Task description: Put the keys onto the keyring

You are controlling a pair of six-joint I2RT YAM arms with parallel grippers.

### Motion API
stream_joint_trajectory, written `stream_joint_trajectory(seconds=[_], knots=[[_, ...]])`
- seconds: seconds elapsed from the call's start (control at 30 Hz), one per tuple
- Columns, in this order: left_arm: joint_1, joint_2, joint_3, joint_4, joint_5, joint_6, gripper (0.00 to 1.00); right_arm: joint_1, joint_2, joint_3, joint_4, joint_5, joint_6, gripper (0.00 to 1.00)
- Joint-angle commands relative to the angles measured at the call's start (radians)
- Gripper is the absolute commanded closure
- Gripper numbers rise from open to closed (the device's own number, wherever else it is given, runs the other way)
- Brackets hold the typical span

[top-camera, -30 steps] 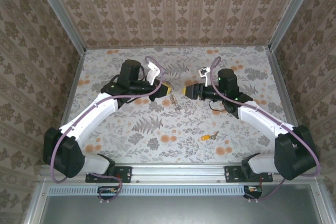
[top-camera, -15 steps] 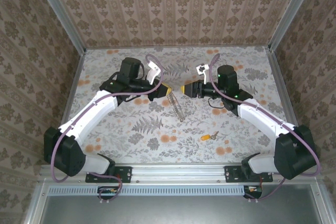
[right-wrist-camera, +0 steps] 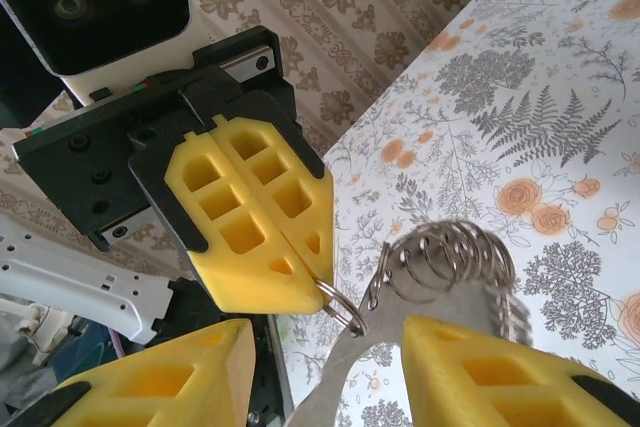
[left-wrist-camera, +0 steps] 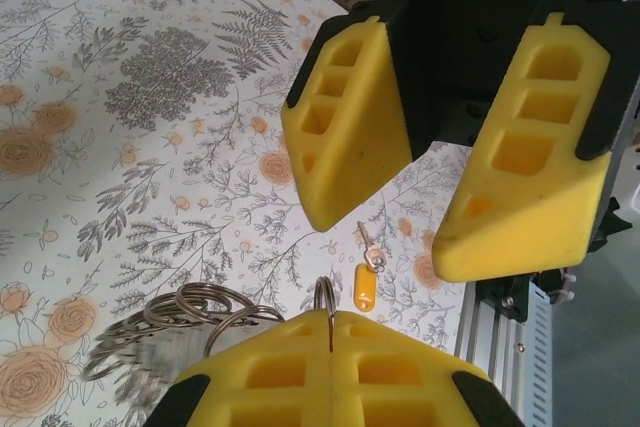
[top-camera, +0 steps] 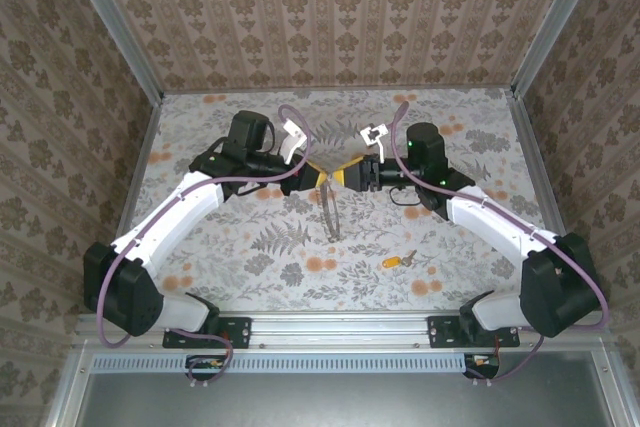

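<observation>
The left claw [left-wrist-camera: 330, 319] is seen fully shut, with a small end ring of the keyring [left-wrist-camera: 190, 312] pinched edge-on between its yellow pads [left-wrist-camera: 270, 372]. The rest of the keyring is left dangling below that pinch, above the middle of the table [top-camera: 250, 247]. The right claw [right-wrist-camera: 330, 347] is set nose to nose with the left one. Its jaws are held apart and nothing is gripped. The bunched coils of the keyring are found just ahead of and between its fingertips, but whether they are touched cannot be told. The key [top-camera: 392, 261], marked by its orange-yellow head, is seen lying flat on the table toward the near right, well apart from both claws.

The keyring is judged to be light, hard and slippery, and loose enough at its links to swing and twist when nudged. It would best be steadied by a hold across a loop close to the pinched ring. The key is judged tiny, thin and awkward to lift, so its broader coloured head is suggested as the place to be gripped.
</observation>
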Motion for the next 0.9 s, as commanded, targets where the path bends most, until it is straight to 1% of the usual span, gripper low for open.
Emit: stream_joint_trajectory(seconds=[0.0,0.17,0.3,0.37,0.47,0.53,0.7,0.87], knots=[[0.006,-0.007,0.050,0.003,0.059,0.027,1.00,0.008,0.015,0.036,0.026,-0.036,-0.017,0.55],[0.005,-0.008,0.058,0.004,0.069,0.024,1.00,0.017,0.050,0.051,0.029,-0.047,-0.020,0.56],[0.005,-0.008,0.057,0.006,0.074,0.021,1.00,0.023,0.060,0.060,0.031,-0.059,-0.020,0.60],[0.005,-0.007,0.057,0.006,0.073,0.020,1.00,0.025,0.064,0.066,0.032,-0.067,-0.020,0.65],[0.005,-0.006,0.057,0.010,0.075,0.018,1.00,0.028,0.068,0.068,0.034,-0.072,-0.021,0.75],[0.005,-0.003,0.058,0.012,0.080,0.017,1.00,0.028,0.069,0.071,0.038,-0.075,-0.020,0.84],[0.003,0.003,0.057,0.020,0.084,0.010,1.00,0.029,0.070,0.079,0.044,-0.091,-0.015,1.00],[0.002,0.003,0.056,0.029,0.082,0.002,1.00,0.030,0.067,0.079,0.043,-0.091,-0.016,1.00]])
